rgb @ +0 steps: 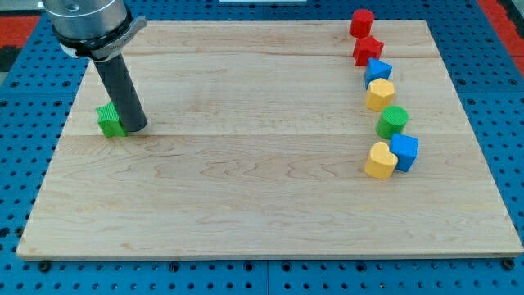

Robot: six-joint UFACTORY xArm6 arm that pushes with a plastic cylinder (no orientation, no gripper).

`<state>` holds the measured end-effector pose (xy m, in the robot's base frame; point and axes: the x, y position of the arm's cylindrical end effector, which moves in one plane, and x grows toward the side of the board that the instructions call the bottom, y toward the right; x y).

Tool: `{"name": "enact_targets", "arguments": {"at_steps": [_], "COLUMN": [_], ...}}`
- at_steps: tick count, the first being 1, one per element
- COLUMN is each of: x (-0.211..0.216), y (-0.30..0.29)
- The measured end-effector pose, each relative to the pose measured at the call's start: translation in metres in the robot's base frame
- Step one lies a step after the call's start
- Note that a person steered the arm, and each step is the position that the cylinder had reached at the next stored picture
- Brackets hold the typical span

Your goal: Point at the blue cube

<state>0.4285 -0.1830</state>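
The blue cube [404, 151] sits at the view's right, touching a yellow heart block [380, 160] on its left. My tip [136, 128] rests on the board at the view's left, right beside a green block [110, 121] that the rod partly hides. The tip is far to the left of the blue cube, most of the board's width away.
A column of blocks runs down the view's right: a red cylinder [362, 22], a red star block [368, 50], a second blue block [377, 71], a yellow block [379, 94] and a green cylinder [392, 121]. The wooden board [246, 164] lies on a blue pegboard.
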Motion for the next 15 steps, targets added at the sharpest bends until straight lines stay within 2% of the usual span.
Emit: {"name": "enact_targets", "arguments": {"at_steps": [2,3,4,5,6,7,8,9,10,11,12,15], "x": [0.048,0.018,0.005,0.056,0.158,0.19,0.189,0.164,0.123,0.087,0.085,0.075], "y": [0.001,-0.018,-0.017,0.023,0.12,0.187,0.214,0.347,0.455,0.452,0.434,0.432]}}
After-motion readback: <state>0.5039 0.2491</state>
